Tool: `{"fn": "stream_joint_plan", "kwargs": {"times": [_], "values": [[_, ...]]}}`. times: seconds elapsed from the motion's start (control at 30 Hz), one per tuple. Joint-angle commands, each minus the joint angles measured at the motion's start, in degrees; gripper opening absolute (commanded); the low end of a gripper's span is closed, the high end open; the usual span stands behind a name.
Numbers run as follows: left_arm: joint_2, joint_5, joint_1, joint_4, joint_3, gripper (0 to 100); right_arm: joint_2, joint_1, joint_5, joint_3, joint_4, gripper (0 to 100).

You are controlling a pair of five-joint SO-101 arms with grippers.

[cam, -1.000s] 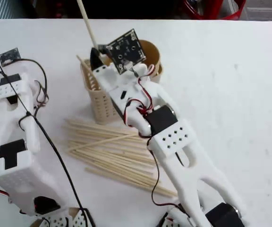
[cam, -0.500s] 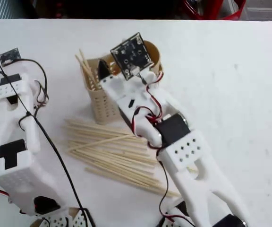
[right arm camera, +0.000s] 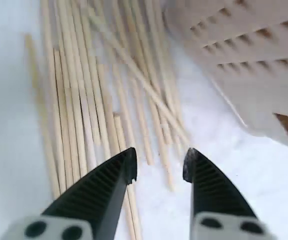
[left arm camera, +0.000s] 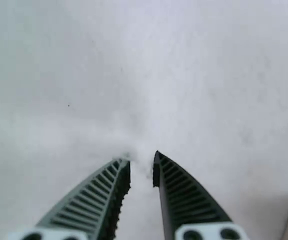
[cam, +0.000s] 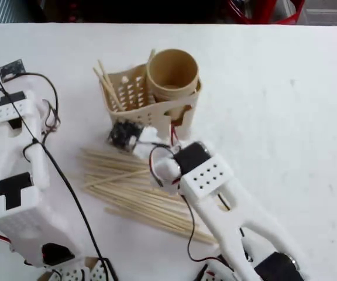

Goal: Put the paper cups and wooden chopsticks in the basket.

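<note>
Right claw (right arm camera: 159,162): we see both dark ribbed fingers spread apart w/ nothing between them, i.e. released, hanging low over the loose chopsticks (right arm camera: 84,100), just beside the basket (right arm camera: 244,60) wall. Under the tips lie a few stick ends and bare white tabletop (right arm camera: 14,100). Sticks are pale raw wood, thin, roughly parallel, w/ one or two crossing the rest at an angle.

In the high view we find the pile (cam: 139,193) fanned flat on the tabletop in front of the basket (cam: 130,93), partly under the right arm (cam: 206,175). Basket is cream plastic w/ rows of small slots. A few more sticks (cam: 107,85) stand slanted in one end, tips above the rim. Paper cups (cam: 173,73) sit upright in the other end: kraft brown, mouth up, prob. a nested stack, since we make out a 2nd rim under the top one.

Left claw (left arm camera: 141,160): fingers parted by a narrow gap, empty, over bare tabletop. Left arm (cam: 13,175) is well apart from basket & sticks, near the tabletop's edge.
</note>
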Motion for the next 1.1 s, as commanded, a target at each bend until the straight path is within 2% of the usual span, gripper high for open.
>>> {"fn": "stream_joint_plan", "kwargs": {"times": [0.0,0.17,0.63,0.77,1.07], "values": [[-0.4,0.7,0.0,-0.9,-0.2,9,1.0,-1.9,6.8,11.5,-12.8,16.5],[-0.4,0.7,0.0,-0.9,-0.2,9,3.6,-5.1,9.9,16.4,-21.3,16.5],[-0.4,0.7,0.0,-0.9,-0.3,9,22.8,-5.1,12.1,4.9,-22.6,16.0],[-0.4,0.7,0.0,-0.9,-0.4,9,21.6,-4.4,12.1,5.0,-21.8,11.4],[-0.4,0.7,0.1,-0.9,-0.4,9,10.2,-3.4,12.3,3.2,-16.7,14.2]]}}
